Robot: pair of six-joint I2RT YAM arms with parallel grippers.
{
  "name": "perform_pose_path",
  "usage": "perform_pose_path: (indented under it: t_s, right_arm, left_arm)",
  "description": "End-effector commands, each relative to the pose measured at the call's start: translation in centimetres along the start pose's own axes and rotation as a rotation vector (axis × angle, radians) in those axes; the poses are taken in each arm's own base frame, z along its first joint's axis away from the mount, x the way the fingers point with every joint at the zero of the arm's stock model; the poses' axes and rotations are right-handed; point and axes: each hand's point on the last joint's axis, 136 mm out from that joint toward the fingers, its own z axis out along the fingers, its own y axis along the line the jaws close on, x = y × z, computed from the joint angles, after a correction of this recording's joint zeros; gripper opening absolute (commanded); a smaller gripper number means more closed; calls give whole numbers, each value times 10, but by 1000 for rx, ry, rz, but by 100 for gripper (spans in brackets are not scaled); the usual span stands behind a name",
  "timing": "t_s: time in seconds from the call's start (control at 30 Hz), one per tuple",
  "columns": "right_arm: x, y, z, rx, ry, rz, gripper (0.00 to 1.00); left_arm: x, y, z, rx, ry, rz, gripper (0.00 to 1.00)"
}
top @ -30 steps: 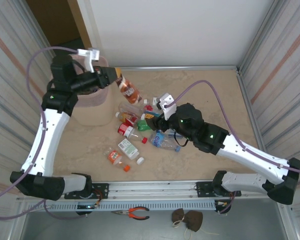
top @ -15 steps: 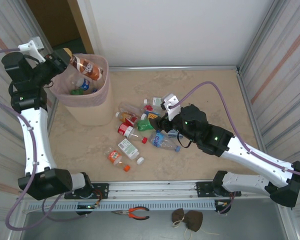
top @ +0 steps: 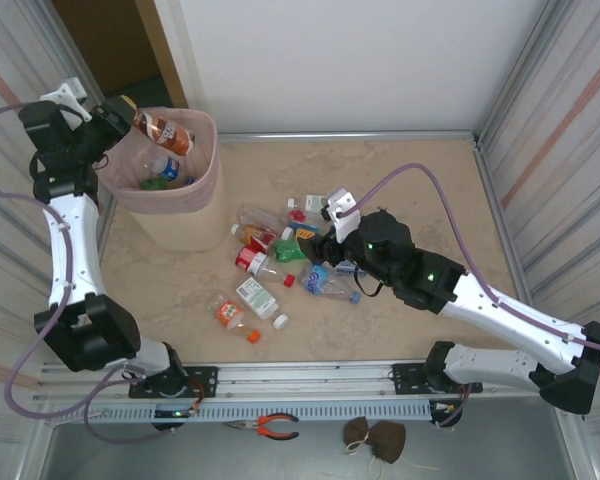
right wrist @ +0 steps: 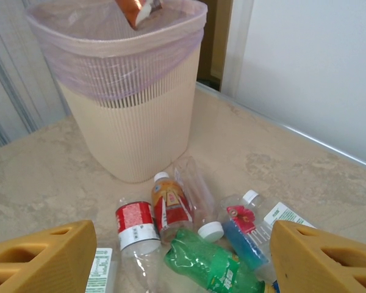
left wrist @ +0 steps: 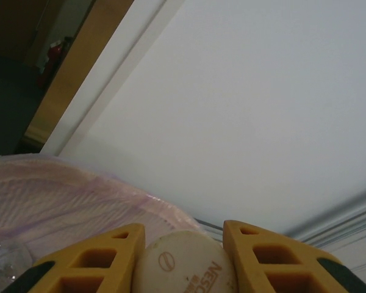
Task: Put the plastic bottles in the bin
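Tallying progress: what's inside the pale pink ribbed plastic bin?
A clear, blue-labelled plastic bottle lies inside the pale pink ribbed bin; a green bottle also shows beside it.

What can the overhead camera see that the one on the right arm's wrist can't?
Overhead: the right arm itself, bottles lying inside the bin, and pliers near the arms' bases. Right wrist: the bin's ribbed side close up, and its own claw with yellow fingers spread open. Both: the brown bottle that the left claw holds over the bin, and the green bottle on the table.
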Motion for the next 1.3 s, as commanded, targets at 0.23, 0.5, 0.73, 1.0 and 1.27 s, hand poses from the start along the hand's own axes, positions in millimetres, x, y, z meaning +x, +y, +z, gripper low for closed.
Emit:
perform_pose_path:
  t_s: [0.23, 0.5, 0.73, 1.0, 1.27]
  right_arm:
    - [10, -1, 0, 0, 30, 20, 75]
    - [13, -4, -5, 8, 31, 28, 75]
    - [14, -3, -5, -1, 32, 27, 75]
    - [19, -5, -4, 15, 53, 25, 76]
    - [29, -12, -1, 50, 95, 46, 76]
  left_arm:
    - [45, 55, 27, -55, 90, -62, 34]
    - [64, 71, 35, -72, 123, -82, 39]
    - [63, 69, 32, -76, 122, -73, 50]
    - [55, 55, 23, -65, 104, -37, 51]
    - [39, 29, 2, -55, 83, 46, 52]
